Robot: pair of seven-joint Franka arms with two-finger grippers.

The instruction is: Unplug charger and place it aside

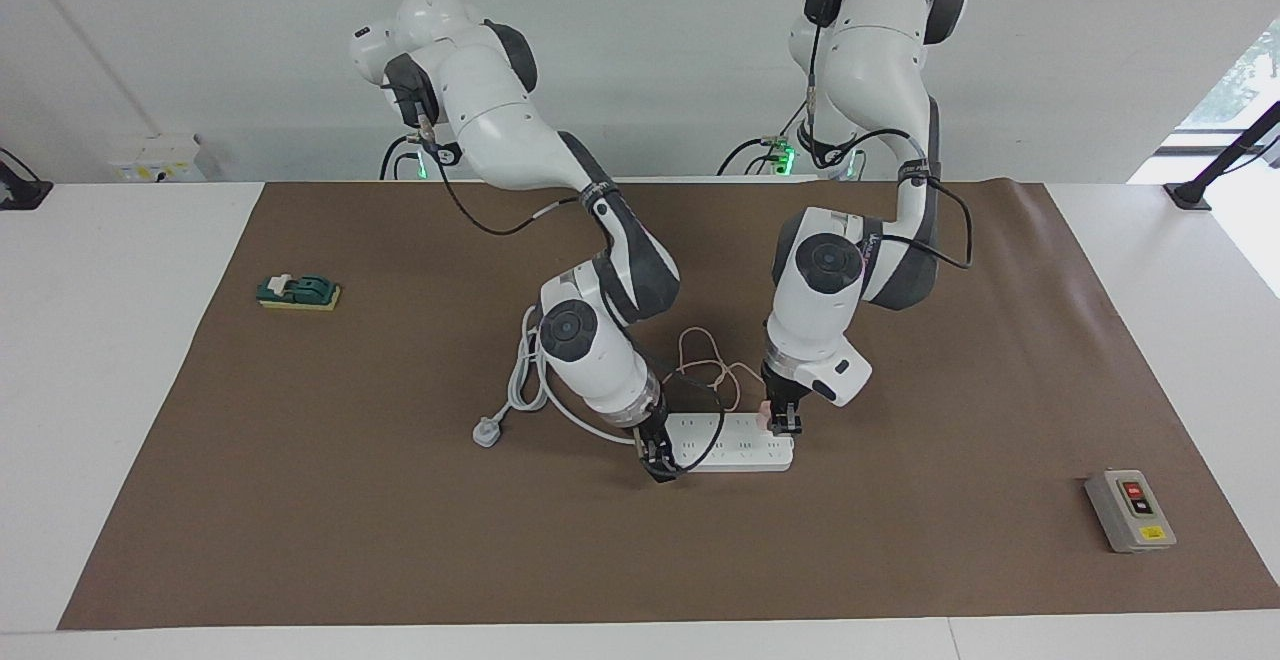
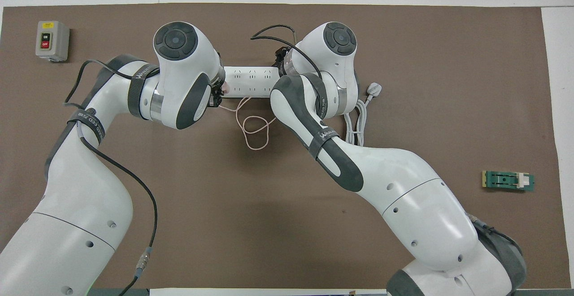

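Covering the table, a brown paper mat was seen beneath a long white multi-socket power strip. One end of the strip was gripped by the right gripper. Plugged into the other end, the small pale pink cube-shaped charger was apparently pinched by the left gripper, though its fingers were partly hidden.

Grey switch box and green block — at the mat's two ends.

charger | pale pink cube, plugged into strip's end (half hidden) | thin cable looping robotward
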